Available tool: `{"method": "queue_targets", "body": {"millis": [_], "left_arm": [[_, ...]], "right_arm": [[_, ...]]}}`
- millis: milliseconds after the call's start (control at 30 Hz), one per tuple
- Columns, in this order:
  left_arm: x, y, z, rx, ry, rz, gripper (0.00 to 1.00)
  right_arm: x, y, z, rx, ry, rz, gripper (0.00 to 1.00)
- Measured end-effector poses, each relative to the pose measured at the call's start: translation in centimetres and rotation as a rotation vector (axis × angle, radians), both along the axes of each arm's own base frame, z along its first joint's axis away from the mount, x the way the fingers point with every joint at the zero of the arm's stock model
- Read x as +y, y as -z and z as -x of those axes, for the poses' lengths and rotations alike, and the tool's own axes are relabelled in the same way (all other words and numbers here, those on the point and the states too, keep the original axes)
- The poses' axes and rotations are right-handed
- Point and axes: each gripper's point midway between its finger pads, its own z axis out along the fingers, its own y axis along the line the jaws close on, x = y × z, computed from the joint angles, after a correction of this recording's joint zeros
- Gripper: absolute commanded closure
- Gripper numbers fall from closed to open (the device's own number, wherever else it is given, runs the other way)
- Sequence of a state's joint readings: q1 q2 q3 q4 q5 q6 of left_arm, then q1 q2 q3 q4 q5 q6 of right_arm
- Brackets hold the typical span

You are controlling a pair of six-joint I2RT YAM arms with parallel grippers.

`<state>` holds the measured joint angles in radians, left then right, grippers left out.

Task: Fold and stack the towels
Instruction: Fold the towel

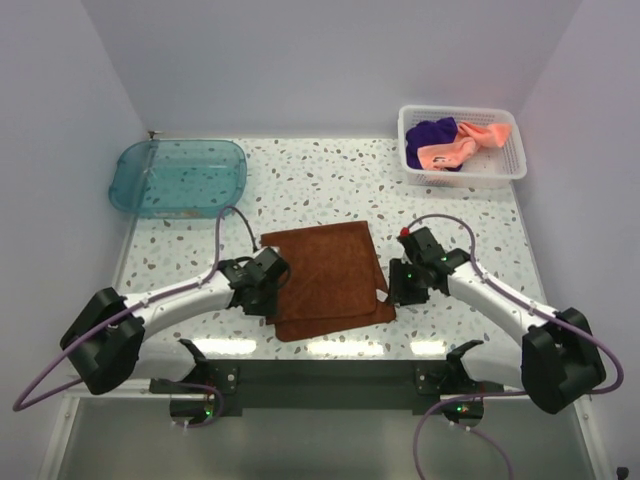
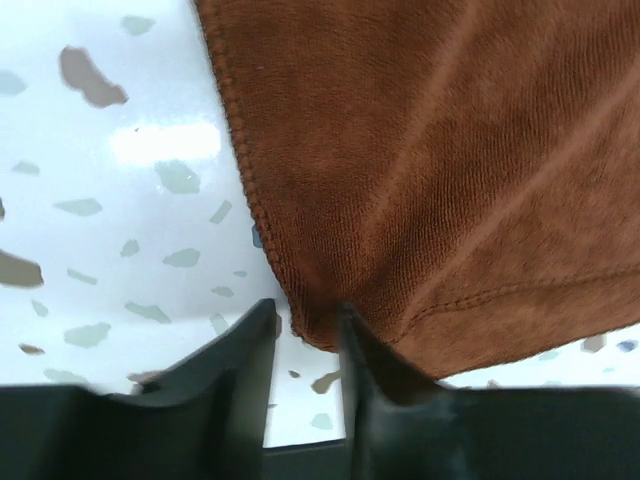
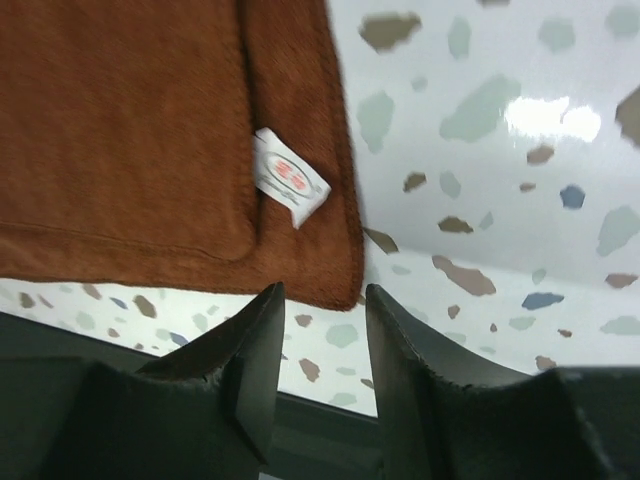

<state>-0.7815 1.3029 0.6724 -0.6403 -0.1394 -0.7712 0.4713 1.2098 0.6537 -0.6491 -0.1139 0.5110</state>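
Observation:
The rust brown towel [image 1: 325,272] lies folded at the table's middle, its upper layer set back from the lower one at the near edge. My left gripper [image 1: 268,287] sits at its near left corner. In the left wrist view the fingers [image 2: 305,310] stand slightly apart and open, with the towel [image 2: 420,180] corner at their tips and table showing in the gap. My right gripper [image 1: 401,284] is at the near right corner. It is open [image 3: 323,292] and holds nothing, just short of the towel [image 3: 130,130] and its white label [image 3: 290,178]. The purple towel [image 1: 432,132] and the pink towel [image 1: 462,145] lie crumpled in the basket.
A white mesh basket [image 1: 515,160] stands at the back right corner. A teal translucent tray [image 1: 180,175] sits at the back left. White walls close in the speckled table on three sides. Purple cables loop beside both arms.

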Motion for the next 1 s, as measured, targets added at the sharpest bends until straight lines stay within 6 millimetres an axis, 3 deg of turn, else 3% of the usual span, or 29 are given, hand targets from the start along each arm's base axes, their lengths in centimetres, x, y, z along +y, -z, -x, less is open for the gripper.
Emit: {"method": "queue_targets", "body": {"millis": [67,167,300,400,500,667,933,1000], "left_arm": [[0.2,-0.3,-0.1,-0.011,-0.011,-0.006,0.43],[0.5,-1.5,-0.6,-0.047,-0.032,-0.012,0.33],[0.4,-4.6,-2.9,-0.143,-0.072,0.023,0.33],[0.3,-6.8,-5.7,-0.225,-0.107,0.053,0.37],[-0.4,-7.5,-8.5,-0.275,-0.107,0.050,0.40],[-2.5,-4.9,-12.5,-0.280,-0.062,0.013,0.43],[-3.1,0.6,-16.4,-0.212,-0.018,-0.082,0.44],[-4.2,-0.2,-18.4,-0.250,-0.006,-0.067,0.44]], "right_arm": [[0.5,-1.2,-1.2,-0.044,-0.014,-0.012,0.55],[1.3,-3.1,-3.6,-0.129,-0.032,-0.031,0.55],[2.3,-3.8,-5.7,-0.179,-0.051,-0.043,0.59],[2.8,-2.8,-6.8,-0.166,-0.063,-0.034,0.63],[3.4,-1.7,-7.8,-0.150,-0.075,-0.027,0.65],[4.8,-0.7,-10.4,-0.156,-0.089,-0.030,0.65],[6.2,2.0,-12.8,-0.135,-0.096,-0.033,0.64],[6.6,1.7,-13.9,-0.156,-0.091,-0.036,0.64]]}}
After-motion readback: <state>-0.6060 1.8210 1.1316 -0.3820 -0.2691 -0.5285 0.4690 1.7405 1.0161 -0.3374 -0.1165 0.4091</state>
